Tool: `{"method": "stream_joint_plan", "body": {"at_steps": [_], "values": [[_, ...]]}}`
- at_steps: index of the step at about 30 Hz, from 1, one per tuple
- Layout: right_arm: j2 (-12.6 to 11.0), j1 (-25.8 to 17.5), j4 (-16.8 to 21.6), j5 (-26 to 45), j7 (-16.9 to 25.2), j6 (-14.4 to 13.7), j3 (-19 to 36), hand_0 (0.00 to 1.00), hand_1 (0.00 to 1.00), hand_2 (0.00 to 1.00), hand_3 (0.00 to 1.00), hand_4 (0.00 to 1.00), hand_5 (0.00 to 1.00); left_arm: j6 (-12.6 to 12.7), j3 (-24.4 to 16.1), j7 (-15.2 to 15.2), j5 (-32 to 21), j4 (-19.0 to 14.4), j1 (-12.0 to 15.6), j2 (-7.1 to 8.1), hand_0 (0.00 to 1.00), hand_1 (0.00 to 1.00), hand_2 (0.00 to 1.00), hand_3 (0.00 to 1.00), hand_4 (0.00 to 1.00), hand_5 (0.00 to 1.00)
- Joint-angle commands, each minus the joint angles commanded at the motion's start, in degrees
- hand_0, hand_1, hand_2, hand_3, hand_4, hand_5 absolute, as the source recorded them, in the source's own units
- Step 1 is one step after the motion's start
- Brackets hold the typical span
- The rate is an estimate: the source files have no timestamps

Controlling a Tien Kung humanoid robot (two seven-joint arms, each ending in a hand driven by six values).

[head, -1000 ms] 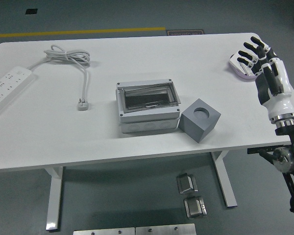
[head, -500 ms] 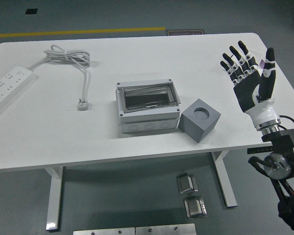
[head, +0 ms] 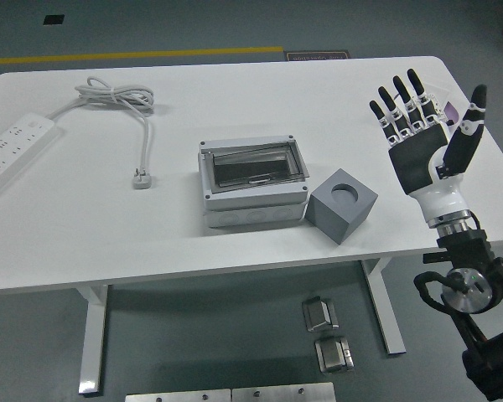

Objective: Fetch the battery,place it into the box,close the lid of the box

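Note:
My right hand point(head: 421, 151) is raised over the table's right end, palm towards the camera, fingers spread and holding nothing. Behind it lies a small white and lavender object point(head: 443, 108), of which only a sliver shows between the fingers and the thumb; I cannot tell whether it is the battery. The grey box point(head: 251, 186) with a clear window lid point(head: 256, 165) stands at the table's middle, well left of the hand. The lid lies flat on top of the box. My left arm is out of view.
A grey cube point(head: 342, 204) with a round hole in its top sits against the box's right side. A white power strip point(head: 12, 151) lies at the far left, its coiled cable point(head: 117, 95) and plug point(head: 141, 177) running towards the middle. The table's point(head: 377, 92) right edge is just beyond the hand.
My right hand has stayed nearly in place and turned its palm to the camera. It now covers most of the white and lavender object.

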Motion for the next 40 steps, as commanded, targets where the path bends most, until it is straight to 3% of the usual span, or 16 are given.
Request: {"method": "stream_joint_plan", "body": {"at_steps": [1,2,9,13,14,19,20,24,25,30,31,36,37,40], "values": [[0.08,-0.06,0.05,0.98,0.34,-0.12,-0.24,0.998,0.977,0.959,0.859,0.998,0.998,0.01,-0.1,0.2,0.16,0.0,-0.02,0.01,0.707,0.754,0.759,0.708,0.734,0.178],[0.15,-0.14,0.12,1.94,0.72,-0.31,-0.47,0.998,0.963,0.966,0.944,0.998,0.998,0.07,-0.14,0.32,0.27,0.0,-0.05,0.01,0.707,0.754,0.759,0.708,0.734,0.178],[0.32,-0.46,0.27,9.43,5.14,-4.28,-1.5,0.998,0.935,0.949,0.959,0.998,0.998,5.29,0.67,-3.98,0.53,0.0,-0.18,-0.01,0.724,0.77,0.778,0.726,0.731,0.182],[0.23,-0.49,0.25,11.31,6.22,-5.55,-1.43,0.998,0.935,0.949,0.959,0.998,0.998,6.49,1.14,-5.27,0.19,0.0,-0.37,0.01,0.724,0.77,0.778,0.726,0.731,0.182],[0.22,-0.48,0.26,11.53,6.35,-5.77,-1.37,0.903,0.823,0.862,0.871,0.998,0.998,6.58,1.3,-5.41,-0.01,0.0,-0.41,0.02,0.709,0.741,0.754,0.699,0.715,0.158],[0.19,-0.31,0.31,11.76,6.44,-6.18,-1.08,0.903,0.823,0.862,0.871,0.998,0.998,6.61,1.64,-5.49,-0.38,0.0,-0.46,-0.03,0.709,0.741,0.754,0.699,0.715,0.158],[0.19,-0.28,0.3,11.75,6.42,-6.21,-1.03,0.716,0.705,0.763,0.747,0.938,0.998,6.6,1.65,-5.49,-0.4,0.0,-0.47,-0.05,0.677,0.705,0.708,0.669,0.708,0.153],[0.2,-0.31,0.25,11.82,6.25,-6.19,-0.85,0.716,0.705,0.763,0.747,0.938,0.998,6.58,1.7,-5.57,-0.47,0.0,-0.53,-0.17,0.677,0.705,0.708,0.669,0.708,0.153],[0.2,-0.35,0.25,11.84,6.2,-6.17,-0.81,0.653,0.653,0.717,0.711,0.911,0.998,6.58,1.71,-5.59,-0.47,0.0,-0.54,-0.2,0.664,0.683,0.674,0.663,0.718,0.181],[0.24,-0.46,0.25,11.8,6.03,-6.05,-0.65,0.653,0.653,0.717,0.711,0.911,0.998,6.58,1.7,-5.57,-0.48,0.0,-0.46,-0.26,0.664,0.683,0.674,0.663,0.718,0.181],[0.24,-0.47,0.26,11.76,6.0,-6.05,-0.59,0.505,0.398,0.582,0.681,0.906,0.998,6.58,1.71,-5.55,-0.48,0.0,-0.43,-0.28,0.658,0.675,0.639,0.657,0.717,0.195],[0.07,-0.45,0.39,11.43,5.9,-6.12,-0.42,0.505,0.398,0.582,0.681,0.906,0.998,6.55,1.79,-5.47,-0.51,0.0,-0.36,-0.47,0.658,0.675,0.639,0.657,0.717,0.195],[0.03,-0.48,0.46,11.32,5.88,-6.12,-0.36,0.441,0.335,0.417,0.652,0.895,0.998,6.53,1.84,-5.45,-0.53,0.0,-0.37,-0.51,0.655,0.675,0.63,0.656,0.716,0.196],[-0.04,-0.6,0.68,10.93,5.83,-6.06,-0.14,0.441,0.335,0.417,0.652,0.895,0.998,6.52,1.84,-5.46,-0.47,0.0,-0.47,-0.53,0.655,0.675,0.63,0.656,0.716,0.196]]}}
